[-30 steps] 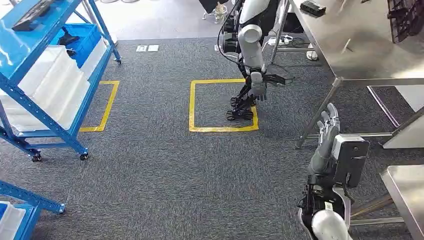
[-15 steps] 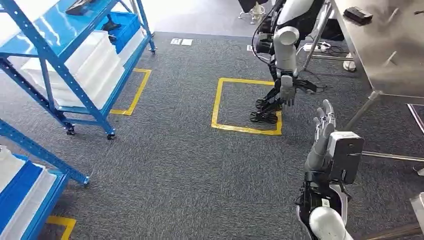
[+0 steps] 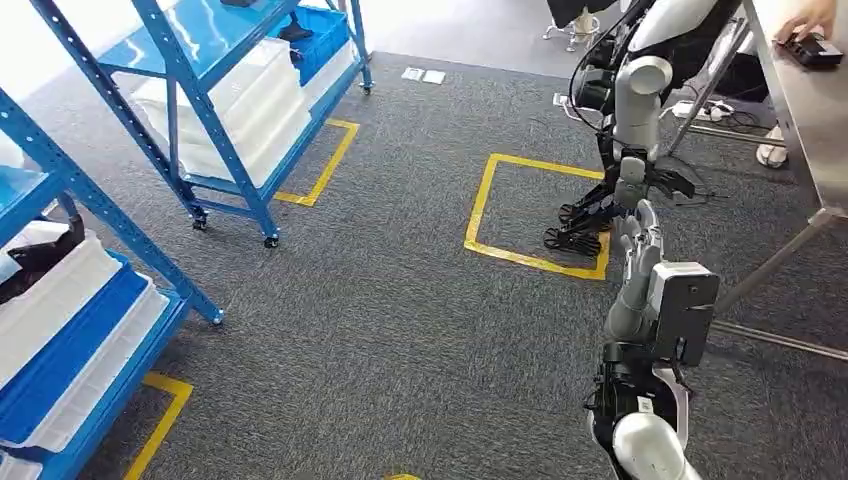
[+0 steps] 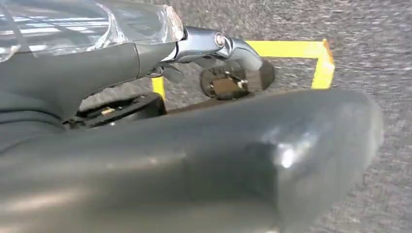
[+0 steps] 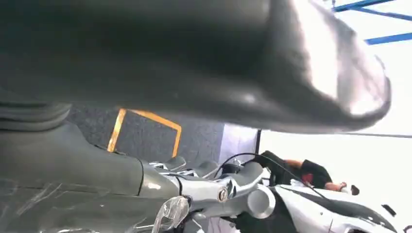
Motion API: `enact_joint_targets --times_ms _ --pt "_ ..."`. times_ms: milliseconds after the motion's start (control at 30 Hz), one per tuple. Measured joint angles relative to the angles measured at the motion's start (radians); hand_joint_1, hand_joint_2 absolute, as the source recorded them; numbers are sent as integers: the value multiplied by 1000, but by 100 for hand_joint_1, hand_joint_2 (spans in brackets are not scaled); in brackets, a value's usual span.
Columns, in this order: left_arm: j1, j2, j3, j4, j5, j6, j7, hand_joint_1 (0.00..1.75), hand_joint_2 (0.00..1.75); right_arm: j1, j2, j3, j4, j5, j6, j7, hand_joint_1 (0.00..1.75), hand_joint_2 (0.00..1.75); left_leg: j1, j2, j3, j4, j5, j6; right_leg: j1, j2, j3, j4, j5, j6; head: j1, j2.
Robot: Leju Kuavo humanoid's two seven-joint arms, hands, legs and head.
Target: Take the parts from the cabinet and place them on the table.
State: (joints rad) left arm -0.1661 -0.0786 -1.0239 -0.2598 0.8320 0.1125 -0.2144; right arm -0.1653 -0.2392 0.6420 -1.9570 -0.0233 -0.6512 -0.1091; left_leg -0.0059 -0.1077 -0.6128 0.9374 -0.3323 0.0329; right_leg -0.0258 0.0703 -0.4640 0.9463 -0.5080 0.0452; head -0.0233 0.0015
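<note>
1. Swinging round to its left, the robot's whole view has slid across the room over the last second: the blue shelving cabinet (image 3: 215, 110) that sat at the far left edge is now well into the picture, and a second, nearer blue rack (image 3: 70, 330) has come in at the lower left. That is the camera turning, not the furniture moving.

2. Meanwhile the steel table (image 3: 810, 110) has slipped off toward the right edge, where a person's hand (image 3: 805, 20) rests by a dark device on its top. My read: we are in the approach leg, heading for the cabinet, with nothing collected so far.

3. Another humanoid (image 3: 640, 110) stands at the yellow floor square (image 3: 535, 215) on the grey carpet, between us and the table.

4. The parts themselves sit in the cabinet: white bins (image 3: 235, 105) on its shelves, a blue bin (image 3: 325, 35) further back, and a dark part (image 3: 45, 255) lying on a white bin in the near rack. They look rigid and long; finer detail is too far off to call.

5. The right hand (image 3: 640, 255) is raised, fingers straight and apart, holding nothing.

6. The left hand (image 4: 145, 53) appears in its wrist view, blurred and close; whether its fingers are apart or together, I cannot tell.
</note>
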Motion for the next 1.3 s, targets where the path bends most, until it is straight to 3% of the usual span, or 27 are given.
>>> enact_joint_targets --times_ms 67,100,133,167,233,267,300,367,400,433,467,567,600,667,733,767,800,867,900,933,967,1067,1100,1167,1233,1267,1300 --pt "2 1 -3 0 -13 2 1 0 0 -2 0 3 0 0 2 0 0 0 2 -23 -14 -5 18 -13 5 -25 -11 2 11 -17 0 0" --pt "4 2 -5 0 -13 3 1 0 0 -6 0 3 0 0 2 0 0 0 4 6 -22 5 3 -14 -1 -42 -20 0 21 -25 2 0" --pt "4 2 -8 0 -15 3 2 0 0 -8 0 3 2 -3 3 0 0 0 -3 50 -41 46 -49 -19 1 -51 -32 0 29 -34 0 0" --pt "2 2 -11 0 -15 3 1 0 0 -8 0 3 2 -4 3 0 0 0 -1 73 -70 124 -110 -25 5 -64 -42 -1 34 -40 0 0" --pt "-2 2 -15 0 -20 3 1 0 0 -8 0 3 3 -7 6 0 0 0 4 89 -127 303 -194 -31 9 -93 -62 0 45 -42 2 0" --pt "-3 1 -18 0 -24 5 1 0 0 -8 0 4 4 -7 10 0 0 0 4 90 -136 354 -198 -31 11 -107 -70 0 50 -42 2 0" --pt "-2 1 -19 0 -28 6 1 0 0 -8 0 5 5 -8 10 0 0 0 4 90 -124 357 -181 -30 11 -121 -76 0 54 -42 2 0" --pt "-2 1 -22 0 -30 14 1 0 0 -12 0 9 5 -8 13 0 0 0 1 98 -16 212 -120 -20 13 -147 -83 0 60 -39 2 0" --pt "-4 1 -22 0 -33 20 1 0 0 -16 1 10 5 -8 16 0 0 0 -7 122 61 93 -98 -12 13 -158 -82 0 62 -38 2 0" --pt "-7 1 -23 0 -40 22 1 0 0 -21 1 10 5 -8 19 -1 0 0 -19 174 118 5 -105 0 13 -167 -82 0 63 -36 2 0" --pt "-13 2 -24 0 -50 24 2 0 0 -25 1 11 5 -7 20 -2 0 0 -30 185 134 -35 -115 8 15 -178 -85 1 66 -30 1 0" --pt "-17 2 -34 0 -74 37 7 0 0 -36 3 18 8 -8 28 0 0 0 -32 154 117 -36 -105 24 14 -211 -83 -3 75 -17 1 0" --pt "-15 2 -38 0 -80 38 8 0 0 -41 5 21 8 -7 30 0 0 0 -16 141 130 -57 -89 30 17 -203 -87 1 63 -12 0 0" --pt "-19 2 -43 0 -85 39 11 0 0 -47 6 26 11 -7 32 -1 0 0 -13 126 129 -58 -81 36 12 -102 -122 95 4 -7 -1 0" --pt "-21 -2 -48 -1 -85 38 12 0 0 -45 6 31 20 -9 40 2 0 0 -12 99 125 -56 -80 37 11 -76 -205 278 -72 -1 2 0" --pt "-21 -2 -50 -1 -85 38 16 0 0 -45 7 35 25 -10 43 2 0 0 -12 88 122 -53 -79 37 11 -75 -230 328 -81 1 2 0" --pt "-19 -2 -52 -1 -86 37 17 0 0 -45 7 40 30 -10 49 2 0 0 -11 76 120 -49 -79 37 10 -75 -231 327 -66 3 2 0" --pt "-19 -2 -55 -1 -86 38 18 0 0 -45 7 48 39 -12 55 2 0 0 -5 48 119 -39 -82 33 5 -72 -166 193 17 7 2 0" --pt "-21 -2 -56 -1 -87 38 18 0 0 -47 8 53 41 -12 58 3 0 0 0 33 117 -29 -87 26 -2 -56 -112 84 70 13 2 0" --pt "-21 -1 -57 -1 -89 38 18 0 0 -47 8 55 46 -12 62 3 0 0 0 24 109 -19 -94 16 -9 -8 -85 31 64 20 3 0" --pt "-27 -1 -58 -1 -90 39 18 0 0 -51 12 61 52 -12 66 3 0 0 -2 12 89 1 -96 12 -14 17 -88 14 59 15 5 0" --pt "-20 -1 -66 -1 -99 39 18 0 0 -51 15 71 61 -12 72 5 0 0 4 -12 69 -3 -86 3 -3 -15 -102 27 61 -6 3 0" --pt "-19 0 -66 -1 -99 39 18 0 0 -56 17 74 64 -9 74 5 0 0 5 -17 65 1 -91 0 -11 -30 -103 23 63 -15 2 0" --pt "-21 0 -69 -1 -100 39 18 0 0 -59 21 79 66 -5 80 8 0 0 2 70 22 96 -147 -15 -7 -53 -100 23 63 -25 -8 0" --pt "-25 0 -71 -1 -100 39 18 0 0 -59 22 86 69 2 91 16 0 0 6 90 -64 270 -220 -23 -3 -79 -100 23 61 -28 -7 0" --pt "-24 0 -71 -1 -100 39 19 0 0 -59 22 89 72 2 95 17 0 0 7 91 -100 339 -241 -25 -1 -92 -100 23 59 -29 -7 0" --pt "-21 0 -71 -1 -100 38 19 0 0 -59 24 92 75 2 100 18 0 0 7 91 -115 363 -237 -24 -1 -105 -100 23 58 -30 -7 0"
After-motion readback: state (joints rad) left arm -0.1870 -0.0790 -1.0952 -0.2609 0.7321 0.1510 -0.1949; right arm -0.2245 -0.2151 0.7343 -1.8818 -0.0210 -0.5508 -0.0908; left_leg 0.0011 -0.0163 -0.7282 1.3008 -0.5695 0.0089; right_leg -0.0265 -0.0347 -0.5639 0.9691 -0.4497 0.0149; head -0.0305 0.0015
